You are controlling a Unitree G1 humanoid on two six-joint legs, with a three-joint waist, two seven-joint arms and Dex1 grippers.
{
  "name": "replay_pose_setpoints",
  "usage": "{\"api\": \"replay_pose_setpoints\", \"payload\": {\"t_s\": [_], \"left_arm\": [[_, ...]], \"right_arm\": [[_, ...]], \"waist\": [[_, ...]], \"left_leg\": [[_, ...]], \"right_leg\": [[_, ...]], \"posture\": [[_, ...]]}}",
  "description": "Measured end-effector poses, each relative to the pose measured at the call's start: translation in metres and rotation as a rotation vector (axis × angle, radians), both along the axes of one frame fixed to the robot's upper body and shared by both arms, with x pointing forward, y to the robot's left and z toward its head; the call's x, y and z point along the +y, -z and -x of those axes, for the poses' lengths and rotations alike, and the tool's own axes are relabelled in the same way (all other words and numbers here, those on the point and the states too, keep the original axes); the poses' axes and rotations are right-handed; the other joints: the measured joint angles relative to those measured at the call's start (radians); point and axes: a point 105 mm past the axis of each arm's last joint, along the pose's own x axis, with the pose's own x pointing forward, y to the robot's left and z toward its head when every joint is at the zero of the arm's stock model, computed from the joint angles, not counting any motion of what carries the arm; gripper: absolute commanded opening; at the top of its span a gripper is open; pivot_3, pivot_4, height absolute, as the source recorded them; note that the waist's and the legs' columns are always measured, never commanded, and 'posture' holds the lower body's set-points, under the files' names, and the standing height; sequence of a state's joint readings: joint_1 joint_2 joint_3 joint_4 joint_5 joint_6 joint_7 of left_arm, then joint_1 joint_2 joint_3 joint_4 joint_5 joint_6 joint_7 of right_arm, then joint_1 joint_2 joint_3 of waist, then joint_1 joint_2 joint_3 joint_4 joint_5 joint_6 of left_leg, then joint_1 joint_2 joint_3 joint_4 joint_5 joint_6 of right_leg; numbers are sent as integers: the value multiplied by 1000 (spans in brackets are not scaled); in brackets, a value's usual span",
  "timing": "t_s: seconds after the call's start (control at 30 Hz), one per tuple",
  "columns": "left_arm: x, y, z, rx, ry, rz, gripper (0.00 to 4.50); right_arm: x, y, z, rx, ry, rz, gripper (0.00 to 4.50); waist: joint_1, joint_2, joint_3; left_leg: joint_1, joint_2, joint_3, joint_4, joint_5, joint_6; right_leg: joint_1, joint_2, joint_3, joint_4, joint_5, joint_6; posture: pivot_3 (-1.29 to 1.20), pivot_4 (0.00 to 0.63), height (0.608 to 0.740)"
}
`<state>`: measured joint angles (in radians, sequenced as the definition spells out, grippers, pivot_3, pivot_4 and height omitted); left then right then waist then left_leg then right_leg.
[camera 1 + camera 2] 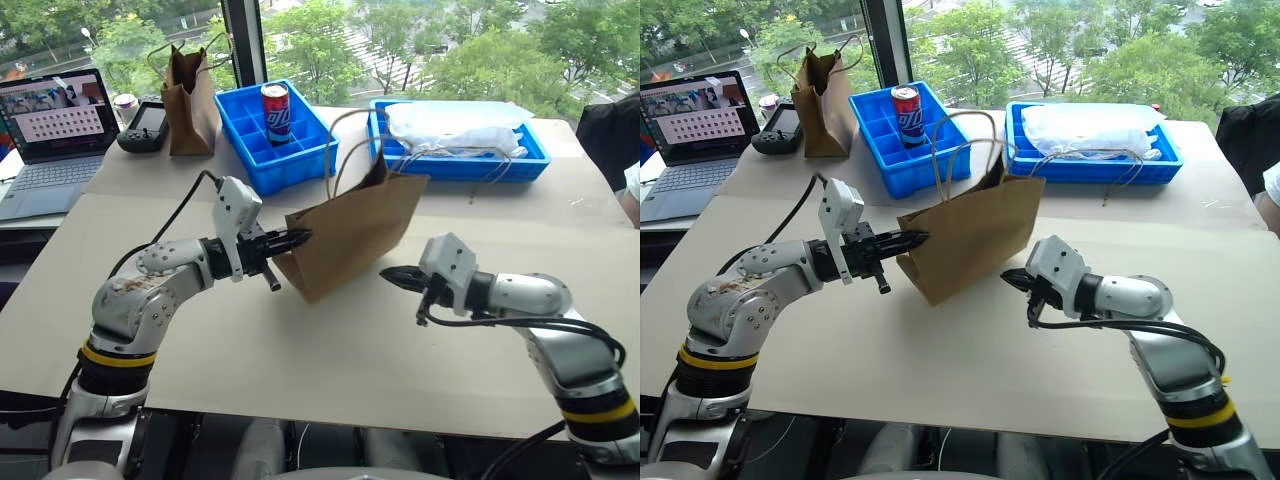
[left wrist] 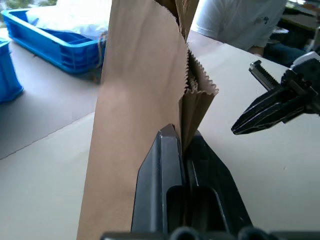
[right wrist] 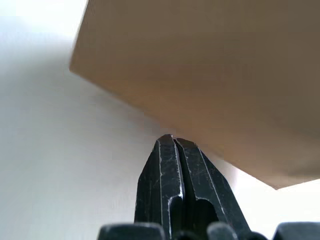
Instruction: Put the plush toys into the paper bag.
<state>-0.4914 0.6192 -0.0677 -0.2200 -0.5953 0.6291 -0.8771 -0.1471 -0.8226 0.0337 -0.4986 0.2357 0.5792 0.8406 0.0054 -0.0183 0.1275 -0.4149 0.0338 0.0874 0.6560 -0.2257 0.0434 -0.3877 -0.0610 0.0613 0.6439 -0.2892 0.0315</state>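
The paper bag (image 1: 350,235), wide and brown with thin twine handles, hangs tilted over the middle of the table, its lower corner close to the tabletop. My left gripper (image 1: 300,238) is shut on the bag's folded side edge (image 2: 192,100), coming at it from the left. My right gripper (image 1: 385,273) is shut with nothing in it, a short way to the right of the bag and apart from it, pointing at the bag's side (image 3: 225,75). The plush toys are hidden from view.
At the back stand a narrower brown bag (image 1: 190,95), a blue divided bin (image 1: 250,140) holding a can (image 1: 275,110), and a blue tray (image 1: 530,160) with a white plastic bundle. A laptop (image 1: 50,130) sits far left. A person (image 1: 630,180) is at the right edge.
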Motion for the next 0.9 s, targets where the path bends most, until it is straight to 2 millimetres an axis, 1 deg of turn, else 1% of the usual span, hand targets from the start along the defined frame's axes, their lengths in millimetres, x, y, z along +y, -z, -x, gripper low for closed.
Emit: {"api": "replay_pose_setpoints", "payload": {"t_s": [0.07,0.17,0.27,0.37,0.5,0.63,0.73,0.9], "left_arm": [[-4,3,1,-26,103,-20,74],[-8,8,4,-49,258,-43,74],[-8,11,3,-77,339,-69,74],[-6,16,-1,-131,410,-130,74],[3,16,-10,-165,455,-180,74],[12,17,-19,-188,446,-215,74],[16,19,-20,-184,439,-209,74],[21,20,-22,-188,419,-204,74]], "right_arm": [[-13,5,10,48,57,35,0],[-26,-1,23,67,141,26,0],[-29,-8,31,57,183,-2,0],[-33,-1,41,92,209,-11,0],[-45,7,49,127,259,-3,0],[-51,12,53,146,276,0,0],[-57,14,58,156,290,3,0],[-62,17,60,166,296,2,0]], "waist": [[1,0,0],[-3,0,0],[-4,0,0],[-2,-1,0],[0,-1,0],[-3,-1,0],[-4,-1,0],[-4,-1,0]], "left_leg": [[0,0,0,0,0,0],[-1,0,1,0,0,0],[-1,0,0,1,0,0],[-1,0,0,1,0,1],[-2,-1,0,3,0,1],[-2,-1,0,3,-1,2],[-2,0,0,3,-1,2],[-1,0,0,3,-1,2]], "right_leg": [[0,0,0,0,0,0],[0,2,1,-1,0,0],[0,2,1,-1,0,0],[0,2,1,-1,0,1],[0,3,1,-1,-1,1],[0,3,1,-1,-1,1],[0,3,1,-1,-1,2],[0,3,1,0,-1,2]], "posture": [[0,150,734],[0,150,734],[0,150,734],[0,150,734],[0,150,734],[0,150,734],[0,150,734],[0,150,734]]}}
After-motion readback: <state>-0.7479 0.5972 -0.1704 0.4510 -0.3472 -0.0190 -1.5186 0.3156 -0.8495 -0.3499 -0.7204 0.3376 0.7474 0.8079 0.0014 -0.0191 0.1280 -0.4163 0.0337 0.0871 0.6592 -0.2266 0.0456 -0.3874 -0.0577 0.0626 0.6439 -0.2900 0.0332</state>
